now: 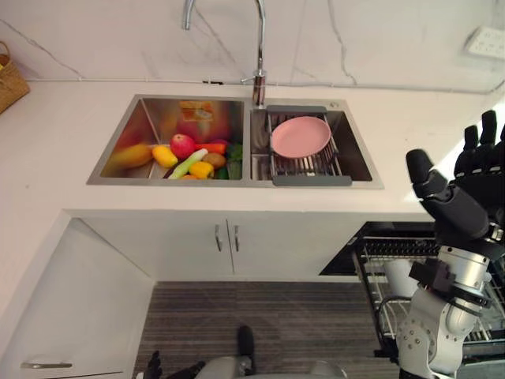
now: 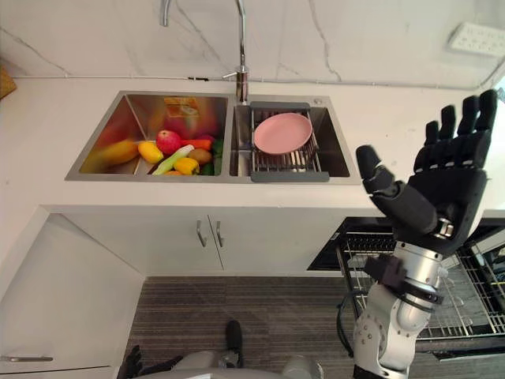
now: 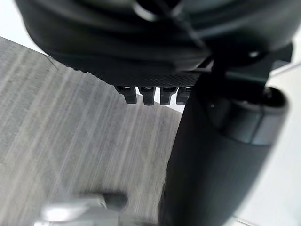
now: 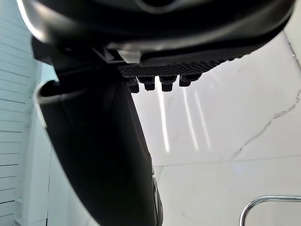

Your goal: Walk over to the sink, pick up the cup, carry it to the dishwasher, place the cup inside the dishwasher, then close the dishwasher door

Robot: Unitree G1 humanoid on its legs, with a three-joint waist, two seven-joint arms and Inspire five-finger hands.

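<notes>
A white cup (image 1: 397, 276) is sitting in the pulled-out dishwasher rack (image 2: 473, 296) at the lower right, and the right wrist is partly hiding it, so its shape is hard to make out. The right hand (image 2: 446, 193) is hanging above the table's (image 1: 55, 142) front edge, over the open dishwasher, palm facing forward, with its fingers spreading straight and gripping nothing. The left hand (image 3: 141, 70) is hanging low over the grey striped floor (image 1: 260, 316), its fingers looking relaxed and empty. A wicker basket (image 1: 9, 79) is being cut off at the left edge. The steel sink (image 1: 130, 126) is sitting in the white table: its left basin is holding fruit and vegetables (image 1: 185, 154), and its right basin is carrying a drying rack (image 1: 308, 166) with a pink plate (image 1: 301, 136). A faucet (image 1: 259, 47) is rising against a marbled white wall (image 1: 379, 39).
</notes>
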